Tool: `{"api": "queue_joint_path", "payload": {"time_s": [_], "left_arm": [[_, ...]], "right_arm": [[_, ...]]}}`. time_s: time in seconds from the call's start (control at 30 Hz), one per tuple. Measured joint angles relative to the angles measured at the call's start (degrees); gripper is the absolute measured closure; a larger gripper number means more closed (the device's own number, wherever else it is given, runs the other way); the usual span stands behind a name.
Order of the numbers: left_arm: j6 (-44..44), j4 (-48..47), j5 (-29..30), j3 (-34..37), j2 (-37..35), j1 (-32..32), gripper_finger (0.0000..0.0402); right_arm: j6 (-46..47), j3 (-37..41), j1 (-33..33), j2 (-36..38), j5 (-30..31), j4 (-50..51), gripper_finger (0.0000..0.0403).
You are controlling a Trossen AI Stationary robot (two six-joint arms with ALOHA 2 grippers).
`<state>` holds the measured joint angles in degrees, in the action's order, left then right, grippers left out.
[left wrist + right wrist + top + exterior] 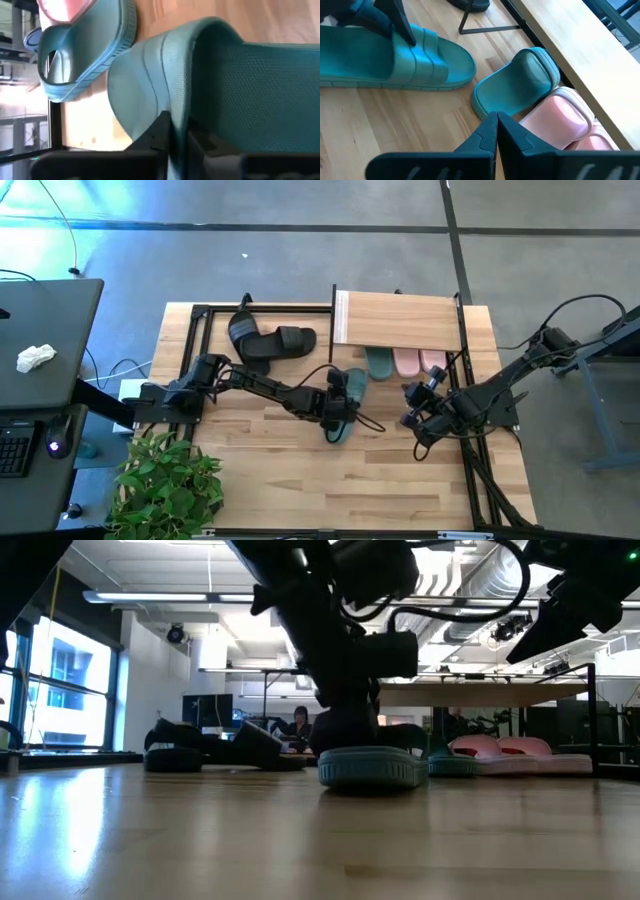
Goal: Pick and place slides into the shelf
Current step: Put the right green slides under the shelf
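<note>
Left gripper [338, 408] was down on the loose teal slide [345, 408] mid-table, fingers clenched on its strap; in the left wrist view the strap [165, 80] ran right between my two dark fingers. That slide sat flat on the table [300, 480], sole down in the low view [372, 767], just in front of the shelf [400, 318] and not under it.

Right gripper [418, 420] hung just right of that slide, near the shelf's front right leg, fingers pinched together on nothing; the right wrist view showed the tips [496, 131] touching, pointed at the slides under the shelf.

Under the shelf plank I saw three slides side by side with heels sticking out the front: second teal slide [380, 362] on the left, then two pink slides [407, 361] and [433, 360] to its right. Right wrist view had the parked teal one [520, 82] touching the nearest pink one [560, 117], with the plank's edge above them.

Black pair was still out on the table at the back left, left of the shelf: one black slide [290, 340] lying flat, the other [243, 332] tipped against it. The two touched; I couldn't tell how the tipped one was resting.

A potted plant [165, 485] sat off the table's front left corner. A person [298, 725] was in the room well behind the table in the low view.
</note>
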<state>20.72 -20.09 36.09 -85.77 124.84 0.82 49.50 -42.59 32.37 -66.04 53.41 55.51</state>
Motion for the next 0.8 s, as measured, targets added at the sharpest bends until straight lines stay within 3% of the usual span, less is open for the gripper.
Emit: {"api": "queue_joint_path", "payload": {"time_s": [0.5,0.8], "left_arm": [[-4.5,-5.9,14.0,-7.2,0.7,2.9,0.0397],[-12.0,-12.3,15.3,-7.9,0.7,-1.0,0.0399]], "right_arm": [[0.0,0.0,0.6,0.0,1.7,0.0,0.0403],[0.0,0.0,2.2,0.0,2.5,0.0,0.0403]]}}
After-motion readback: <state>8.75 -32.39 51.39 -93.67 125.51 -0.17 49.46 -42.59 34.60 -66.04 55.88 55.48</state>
